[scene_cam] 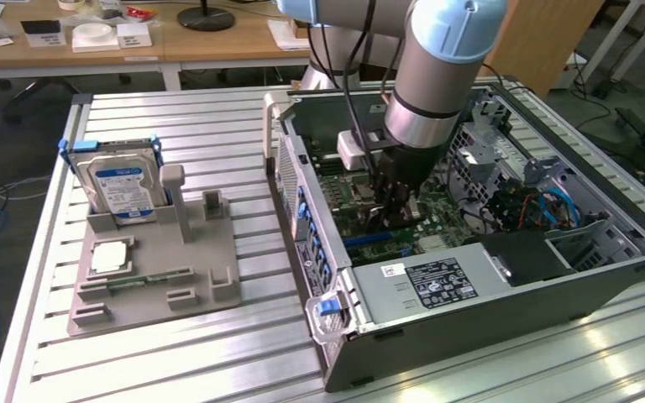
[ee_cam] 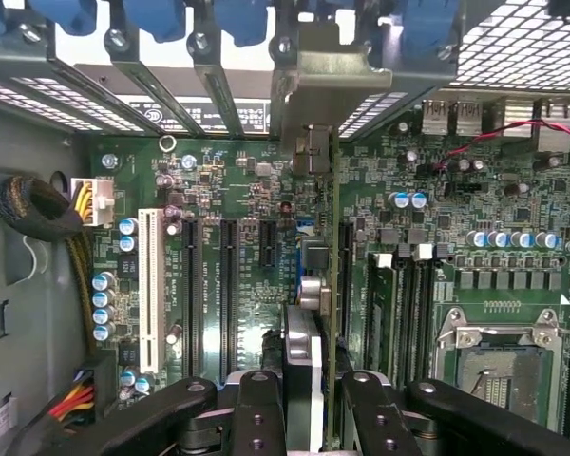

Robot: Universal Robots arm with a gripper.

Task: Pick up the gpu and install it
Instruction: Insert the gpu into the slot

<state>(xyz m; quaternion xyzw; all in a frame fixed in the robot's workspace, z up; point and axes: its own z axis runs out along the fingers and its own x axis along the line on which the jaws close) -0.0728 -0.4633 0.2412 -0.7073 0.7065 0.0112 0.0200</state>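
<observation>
Jaws are clamped on the gpu (ee_cam: 304, 356), which hangs edge-on between the two black fingers (ee_cam: 256, 408) of the gripper (ee_cam: 309, 418). From the wrist view the card is a thin upright strip, its silver bracket (ee_cam: 309, 95) running up to the slotted back wall of the computer case (scene_cam: 502, 323). It stands over the green motherboard (ee_cam: 247, 199), lined up along the row of long black slots beside the white slot (ee_cam: 149, 290); whether its lower edge is already seated I cannot tell.

From the exterior view, the arm (scene_cam: 440, 75) reaches straight down into the open case, which lies on its side on the ribbed metal bench (scene_cam: 188, 369). The gripper is down among the boards near the middle of the case, just above the blue slot strip. A silver power supply (scene_cam: 435, 281) with a black label sits along the near side of the case, and coloured cables bundle toward the exterior view's right.

Off to the exterior view's left, well apart from the case, a grey holder (scene_cam: 154, 269) rests on the bench. A hard drive (scene_cam: 124, 191) with a blue and white label stands upright in it, a small square chip (scene_cam: 111, 256) lies flat on it, and a narrow green memory stick (scene_cam: 149, 278) lies just beside that. A wooden desk (scene_cam: 98, 50) with papers stands behind the bench.
</observation>
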